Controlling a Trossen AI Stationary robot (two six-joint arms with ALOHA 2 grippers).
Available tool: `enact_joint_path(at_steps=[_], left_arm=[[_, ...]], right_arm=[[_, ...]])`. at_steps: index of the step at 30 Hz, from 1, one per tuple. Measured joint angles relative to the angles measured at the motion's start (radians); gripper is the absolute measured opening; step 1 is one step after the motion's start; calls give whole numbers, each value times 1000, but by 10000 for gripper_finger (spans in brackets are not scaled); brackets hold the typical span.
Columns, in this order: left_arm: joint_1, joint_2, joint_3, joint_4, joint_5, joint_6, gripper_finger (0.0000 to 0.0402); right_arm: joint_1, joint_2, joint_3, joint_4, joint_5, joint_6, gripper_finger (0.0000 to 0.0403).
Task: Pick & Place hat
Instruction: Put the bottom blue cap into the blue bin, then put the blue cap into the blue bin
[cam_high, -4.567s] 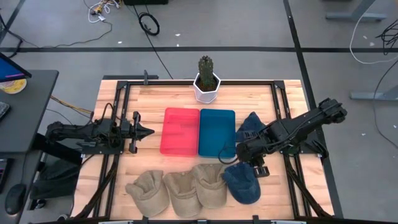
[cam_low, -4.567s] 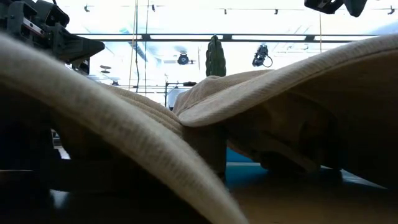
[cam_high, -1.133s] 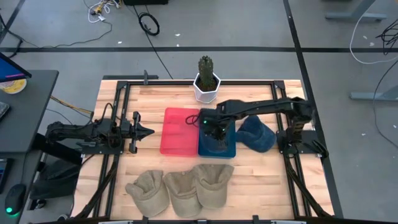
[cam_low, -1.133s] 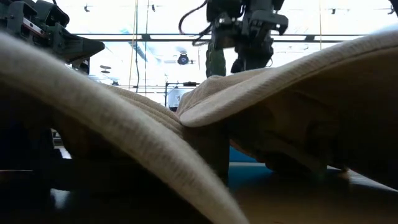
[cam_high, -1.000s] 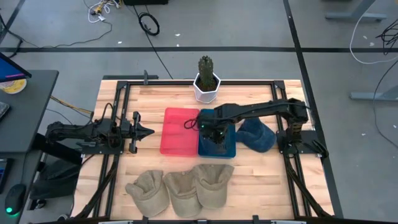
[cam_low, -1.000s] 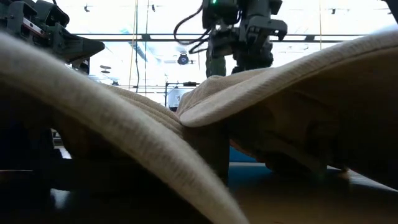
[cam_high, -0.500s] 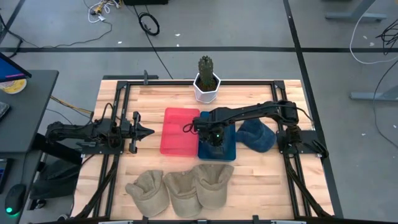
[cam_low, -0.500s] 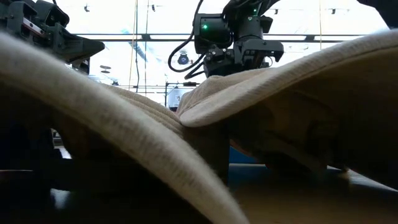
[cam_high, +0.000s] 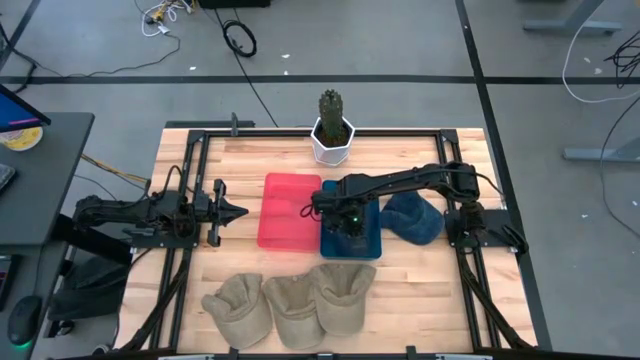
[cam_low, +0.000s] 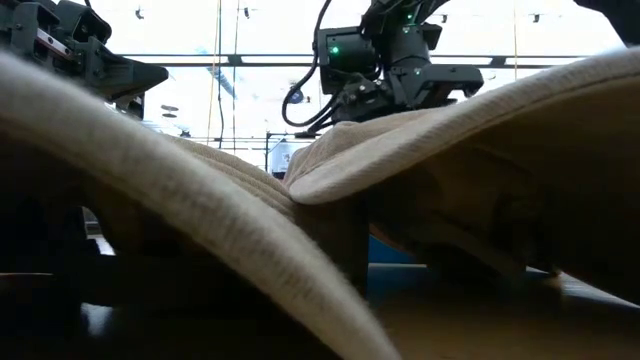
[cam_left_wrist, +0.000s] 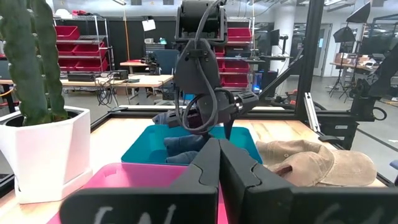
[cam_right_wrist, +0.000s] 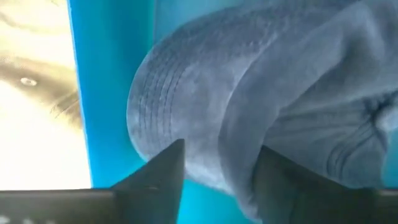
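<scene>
A blue hat (cam_right_wrist: 249, 93) lies crumpled in the blue tray (cam_high: 368, 190); the left wrist view also shows this hat (cam_left_wrist: 183, 146) there. My right gripper (cam_right_wrist: 217, 180) hangs open right over it, fingers pointing down, and reaches across the table from the right (cam_high: 345, 222). A second blue hat (cam_high: 412, 217) rests on the wood just right of the tray. Three tan hats (cam_high: 292, 305) lie in a row by the near edge. My left gripper (cam_left_wrist: 219, 165) waits shut at the table's left (cam_high: 238, 210), level, pointing at the trays. My right gripper stands open over the blue hat's crown (cam_right_wrist: 205, 124), coming from above with one finger on either side of a fold. Whether a fingertip (cam_right_wrist: 163, 171) touches the cloth, I cannot tell. The hat rests on the blue tray's floor.
A red tray (cam_high: 290, 210) sits against the blue tray's left side. A cactus in a white pot (cam_high: 332, 135) stands at the far edge behind the trays. The tan hats fill the low view's foreground (cam_low: 450, 150). Bare wood shows between the trays and the tan hats.
My right gripper has come down over the blue tray, moving toward the far left, and has turned about its wrist. In the low view its fingers stand wider apart now than a second ago. The blue hat lies in the tray.
</scene>
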Motion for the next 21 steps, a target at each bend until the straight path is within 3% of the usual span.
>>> enact_joint_path(at_steps=[7,11,21], left_arm=[[0,0,0,0,0,0,3],[0,0,0,0,0,0,3],[0,0,0,0,0,0,3]], right_arm=[[-14,-116,19,-24,15,-16,223],[-23,-221,18,-67,95,-90,225],[-37,-451,-66,-116,146,-216,215]])
